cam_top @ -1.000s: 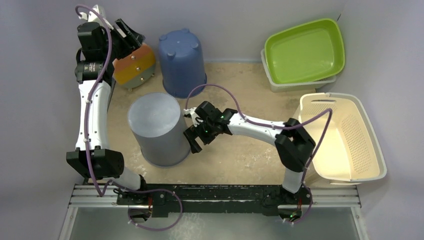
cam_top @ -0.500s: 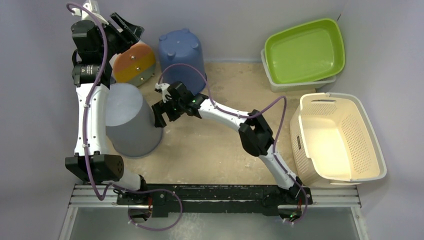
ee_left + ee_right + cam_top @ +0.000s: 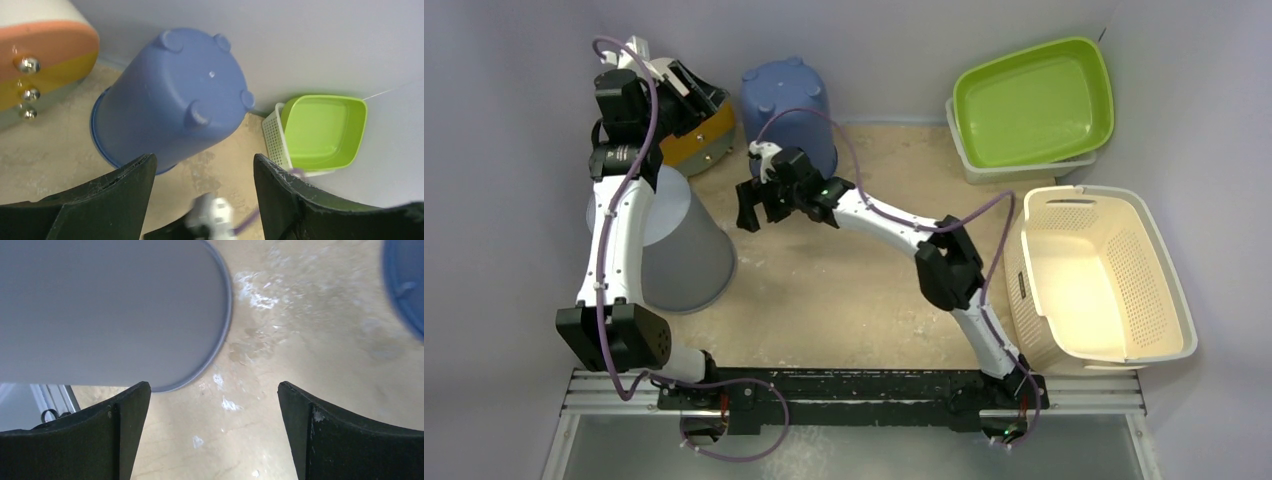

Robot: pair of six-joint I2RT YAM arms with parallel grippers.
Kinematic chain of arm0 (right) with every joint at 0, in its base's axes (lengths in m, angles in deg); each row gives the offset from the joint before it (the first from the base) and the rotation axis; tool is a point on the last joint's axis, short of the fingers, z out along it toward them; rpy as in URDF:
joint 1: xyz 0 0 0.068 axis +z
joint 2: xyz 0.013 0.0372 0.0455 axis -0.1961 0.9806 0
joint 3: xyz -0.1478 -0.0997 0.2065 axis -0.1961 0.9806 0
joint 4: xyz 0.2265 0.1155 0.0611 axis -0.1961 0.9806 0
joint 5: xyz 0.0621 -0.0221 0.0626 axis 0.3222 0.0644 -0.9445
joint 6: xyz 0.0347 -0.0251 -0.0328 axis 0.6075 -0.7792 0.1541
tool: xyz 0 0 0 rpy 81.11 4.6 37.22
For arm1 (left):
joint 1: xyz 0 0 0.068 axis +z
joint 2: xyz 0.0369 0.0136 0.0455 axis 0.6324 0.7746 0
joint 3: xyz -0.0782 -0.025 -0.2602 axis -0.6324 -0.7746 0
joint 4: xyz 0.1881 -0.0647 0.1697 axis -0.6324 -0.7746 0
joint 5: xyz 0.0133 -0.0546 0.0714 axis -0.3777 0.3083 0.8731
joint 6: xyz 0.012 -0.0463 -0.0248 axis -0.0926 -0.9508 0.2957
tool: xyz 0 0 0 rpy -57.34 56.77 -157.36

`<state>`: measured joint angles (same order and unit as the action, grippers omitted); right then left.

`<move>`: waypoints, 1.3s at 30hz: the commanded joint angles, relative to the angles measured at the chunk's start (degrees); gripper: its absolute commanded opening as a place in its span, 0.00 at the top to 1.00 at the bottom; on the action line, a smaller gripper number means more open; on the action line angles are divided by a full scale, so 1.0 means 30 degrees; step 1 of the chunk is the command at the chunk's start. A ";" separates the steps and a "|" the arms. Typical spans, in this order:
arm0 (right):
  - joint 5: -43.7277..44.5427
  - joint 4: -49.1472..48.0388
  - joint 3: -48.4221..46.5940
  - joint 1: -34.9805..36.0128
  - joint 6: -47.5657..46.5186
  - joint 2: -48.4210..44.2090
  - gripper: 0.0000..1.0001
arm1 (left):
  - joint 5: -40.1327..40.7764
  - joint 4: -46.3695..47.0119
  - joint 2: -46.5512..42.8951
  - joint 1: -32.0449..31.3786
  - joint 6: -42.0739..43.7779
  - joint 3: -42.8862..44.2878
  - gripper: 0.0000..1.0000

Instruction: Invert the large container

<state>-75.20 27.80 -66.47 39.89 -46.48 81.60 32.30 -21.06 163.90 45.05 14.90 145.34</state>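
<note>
At the right wrist, you are holding the right gripper [image 3: 214,390] with its jaws spread fully apart and nothing between them. It is hovering over the sandy table surface [image 3: 280,340], in the gap between two upturned tubs. Just to its left, the grey container [image 3: 686,262], the large one under task, is standing mouth-down with its closed end upward. Its wall and rim are filling the upper left of the right wrist view, apart from both fingers. Whether the whole rim is lying flat on the surface cannot be confirmed, since your left arm is crossing over its top. On the gripper's far side, the blue bucket [image 3: 170,95] is also sitting inverted, its moulded feet pointing up, close to the back wall. At the far left corner, you are holding the left gripper [image 3: 203,159] raised, jaws parted and gripping nothing, looking down at that bucket. Beside the bucket, an orange-and-yellow object [image 3: 42,60] with metal studs is lying in the corner. Further right along the back wall, a green tray [image 3: 1034,100] is resting nested in a white slatted tray [image 3: 984,168]. Nearest the right edge, a cream basket [image 3: 1114,280] is sitting open side up, well apart from both grippers.
</note>
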 commanded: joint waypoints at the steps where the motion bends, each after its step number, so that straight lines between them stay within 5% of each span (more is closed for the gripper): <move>1: 0.2736 -0.0806 0.1929 -0.0978 -0.0527 -0.4844 0.00 | -0.0518 0.0897 -0.1098 -0.0238 0.0288 -0.0735 0.29; 10: 0.9924 0.5231 0.1337 -0.3719 -0.4166 -0.7828 0.00 | -0.0581 0.1174 -0.1426 -0.0395 -0.0039 -0.0966 0.29; 16: 1.2795 0.6315 0.1164 -0.6387 -0.5681 -0.8306 0.00 | -0.0512 0.1821 -0.1574 -0.0657 -0.0321 -0.1452 0.29; 31: 1.4561 0.5646 -0.3629 -1.1271 -0.7597 -0.3050 0.05 | 0.0307 0.2696 -0.1368 -0.1303 -0.0441 -0.2798 0.30; 39: 1.5400 0.2462 -0.3216 -1.1978 -0.8684 -0.1526 0.07 | 0.0640 0.3032 -0.0641 -0.1463 -0.0145 -0.3339 0.30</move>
<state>-32.34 43.14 -75.03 3.92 -69.93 77.60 33.41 -15.22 160.75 41.34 13.44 135.68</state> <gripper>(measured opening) 0.938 0.705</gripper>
